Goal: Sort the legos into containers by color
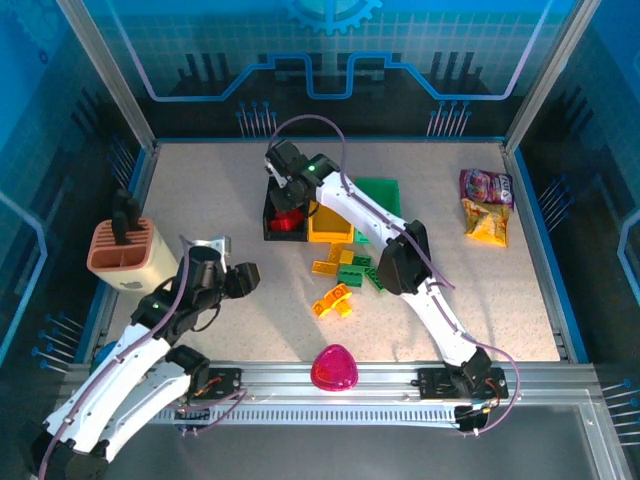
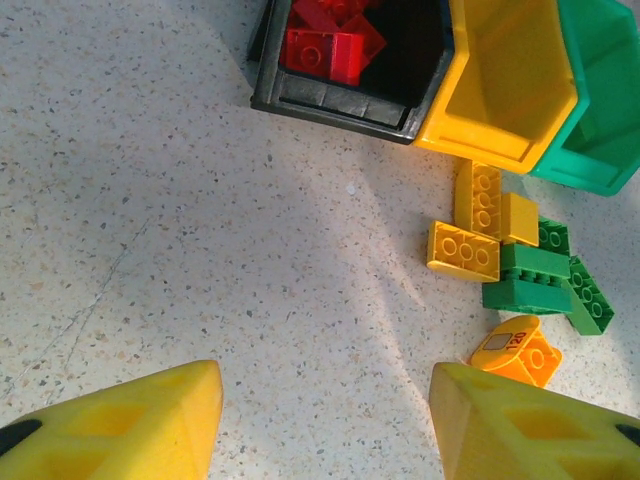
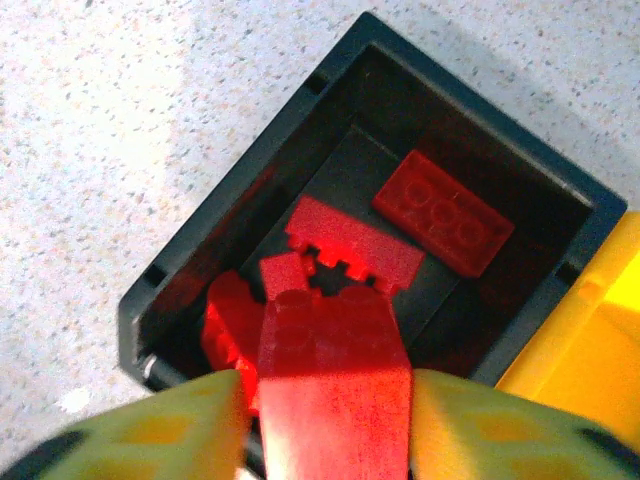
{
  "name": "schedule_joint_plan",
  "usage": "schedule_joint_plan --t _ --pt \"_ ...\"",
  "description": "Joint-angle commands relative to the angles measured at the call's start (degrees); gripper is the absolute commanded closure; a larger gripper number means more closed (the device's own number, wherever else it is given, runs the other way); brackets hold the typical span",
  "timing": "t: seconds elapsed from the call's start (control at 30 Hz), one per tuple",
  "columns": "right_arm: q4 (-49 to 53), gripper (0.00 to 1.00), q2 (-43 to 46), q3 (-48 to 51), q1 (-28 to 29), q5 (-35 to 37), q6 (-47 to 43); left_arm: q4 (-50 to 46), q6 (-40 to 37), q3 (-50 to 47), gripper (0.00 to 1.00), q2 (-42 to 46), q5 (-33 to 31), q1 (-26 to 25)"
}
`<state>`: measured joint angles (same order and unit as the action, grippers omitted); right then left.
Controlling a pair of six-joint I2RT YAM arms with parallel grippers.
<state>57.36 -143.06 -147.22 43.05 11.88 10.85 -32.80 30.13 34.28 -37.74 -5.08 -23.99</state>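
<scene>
Left two-finger gripper with yellow pads (image 2: pixel 325 375) hangs open and empty above the speckled table (image 2: pixel 180 200). Beyond it, yellow, orange and green studded plastic bricks (image 1: pixel 350 272) lie unsorted. Farther off, the right gripper (image 3: pixel 325 385) brackets a red brick (image 3: pixel 335 430) over the black plastic bin (image 3: pixel 235 185), which already holds other red bricks (image 3: pixel 445 215). Whether it is gripped or released, I cannot tell.

One readable mark, from the left wrist view: the orange brick (image 2: pixel 520 358) wears a small pale label (image 2: pixel 503 341), and on it stand the digits "120". From the top, the print on the snack packets (image 1: pixel 487 205) is too small to read. A gear emblem (image 1: pixel 335 10) sits on the blue back panel (image 1: pixel 450 40).
</scene>
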Motion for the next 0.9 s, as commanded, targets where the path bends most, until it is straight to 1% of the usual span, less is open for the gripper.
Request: schedule_joint_plan --t 0.0,0.03,0.07,0.1,0.2,0.4,0.53,0.63,0.7,0.77,0.87 --pt "2.0 0.26 0.5 -2.8 -0.4 0.9 -1.0 -1.6 0.7 1.9 0.42 0.4 1.3 -0.6" --pt "1.7 0.21 1.8 -1.6 -0.3 1.1 -1.0 -1.5 0.8 2.0 0.42 0.1 1.4 -1.0" --pt "1.2 0.19 3.3 0.1 0.0 1.6 -0.9 -1.4 0.8 2.0 0.42 -0.2 1.6 -1.4" --pt "0.3 0.19 5.2 2.2 0.1 1.7 -0.9 -1.3 0.7 2.1 0.42 -0.6 1.6 -1.8" --pt "-3.8 0.18 12.8 12.8 1.0 1.8 -1.0 -0.5 0.1 2.3 0.42 -2.5 1.9 -4.0" --pt "-12.2 0.16 29.2 35.2 1.4 1.0 -0.9 3.5 -1.7 2.7 0.39 -9.7 2.6 -11.2" --pt "-16.0 0.12 39.1 48.0 0.4 -1.3 0.1 8.0 -3.2 2.5 0.34 -15.7 4.6 -15.4" --pt "-17.7 0.1 45.2 56.5 -0.1 -1.2 0.7 11.8 -5.2 2.4 0.31 -20.4 6.5 -18.0" --pt "-19.2 0.09 48.8 62.2 -0.5 -2.5 1.1 13.9 -6.9 2.5 0.29 -23.8 7.8 -19.4" --pt "-21.3 0.07 52.6 68.6 -0.8 -6.8 1.2 15.3 -8.9 3.4 0.28 -27.9 9.4 -20.8" --pt "-22.5 0.05 57.3 75.3 -1.0 -8.9 2.1 15.8 -11.3 5.2 0.27 -33.9 9.8 -22.5"
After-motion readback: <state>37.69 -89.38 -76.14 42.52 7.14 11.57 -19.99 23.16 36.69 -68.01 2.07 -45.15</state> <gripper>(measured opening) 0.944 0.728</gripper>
